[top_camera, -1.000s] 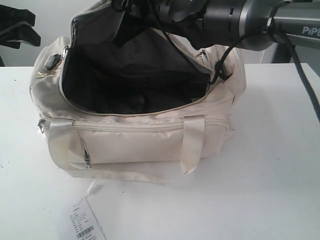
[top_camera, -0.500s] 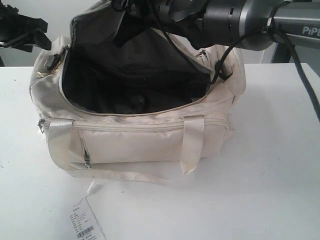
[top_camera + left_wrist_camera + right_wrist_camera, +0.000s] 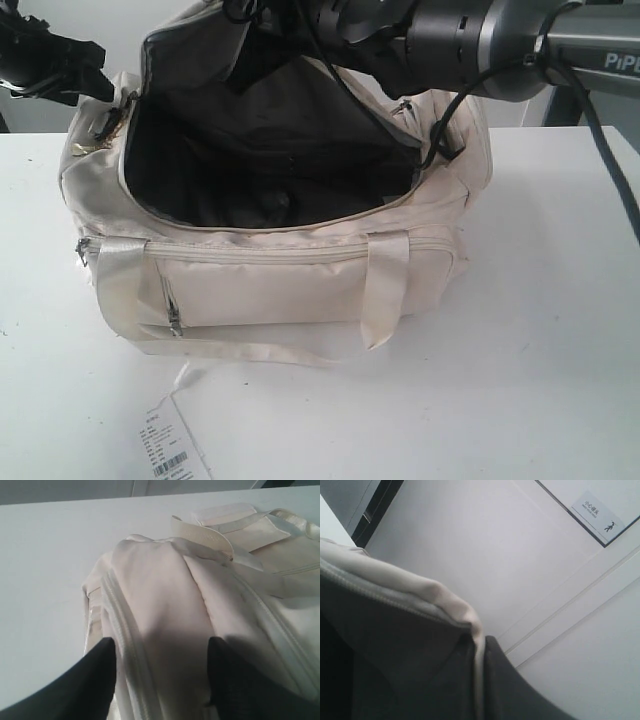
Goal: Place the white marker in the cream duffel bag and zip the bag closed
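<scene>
The cream duffel bag (image 3: 270,280) stands unzipped on the white table, its dark lining showing. My right gripper (image 3: 479,642) is shut on the cream edge of the bag's top flap (image 3: 420,587) and holds it raised; in the exterior view that arm (image 3: 470,40) comes in from the upper right. Above the bag's left end, my left gripper (image 3: 90,70) is open. Its black fingers (image 3: 102,655) straddle the bulging end fabric and zip seam (image 3: 165,595) without closing on them. The white marker is out of view.
A paper barcode tag (image 3: 170,445) lies on the table (image 3: 540,350) in front of the bag. Strap handles (image 3: 385,285) hang down the bag's front. A wall with a small sign (image 3: 597,517) stands behind.
My left gripper has moved right from the far upper left edge up to the bag's left end. The right gripper and the raised flap have not moved.
</scene>
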Robot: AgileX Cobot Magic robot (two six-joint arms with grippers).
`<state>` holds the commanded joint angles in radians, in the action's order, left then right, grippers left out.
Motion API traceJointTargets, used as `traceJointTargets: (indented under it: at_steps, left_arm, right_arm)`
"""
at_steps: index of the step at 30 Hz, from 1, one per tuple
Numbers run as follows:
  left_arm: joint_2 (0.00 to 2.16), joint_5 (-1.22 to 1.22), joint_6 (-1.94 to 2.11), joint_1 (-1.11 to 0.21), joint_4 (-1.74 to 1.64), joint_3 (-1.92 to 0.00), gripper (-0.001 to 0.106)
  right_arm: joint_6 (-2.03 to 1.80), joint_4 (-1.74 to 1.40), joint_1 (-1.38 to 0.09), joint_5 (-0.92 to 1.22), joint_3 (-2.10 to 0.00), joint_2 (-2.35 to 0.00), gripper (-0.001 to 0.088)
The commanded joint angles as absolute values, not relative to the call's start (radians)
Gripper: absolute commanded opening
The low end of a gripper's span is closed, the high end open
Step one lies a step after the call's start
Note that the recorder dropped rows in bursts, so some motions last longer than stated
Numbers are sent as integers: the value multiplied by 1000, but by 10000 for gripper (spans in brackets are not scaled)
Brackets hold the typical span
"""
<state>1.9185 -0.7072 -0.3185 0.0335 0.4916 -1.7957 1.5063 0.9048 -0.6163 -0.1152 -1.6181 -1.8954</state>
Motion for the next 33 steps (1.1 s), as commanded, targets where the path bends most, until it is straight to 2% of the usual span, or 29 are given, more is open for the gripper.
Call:
traceJointTargets:
  at_steps: [3,9,14,15,17,23,29,33]
  left_arm:
    - [1930,-707,-302,38,493,-1794,634]
    - [1951,-679,-302,38,518,-1794,811]
    - [1968,-682,-302,36,524,-1794,803]
    - [1971,-682,-302,36,524,-1794,777]
    - [1974,-678,-304,36,524,-1794,648]
    - [1978,-679,-322,36,524,-1794,18]
    - [1978,-681,-344,36,583,-1794,3]
    - [1978,-685,-344,38,586,-1794,3]
  right_arm:
    - [1506,905,-616,-115,-1618,-1895,0]
    - [1489,905,-616,-115,-1618,-1895,0]
    - [1479,907,-616,-115,-1618,-1895,0]
    - [1479,907,-616,-115,-1618,-1895,0]
    - [1479,907,-616,-115,-1618,-1895,0]
    - [1476,907,-616,-113,-1618,-1895,0]
    - [1476,907,-616,-54,-1618,-1893,0]
    - [1476,907,-618,161,-1618,-1878,0]
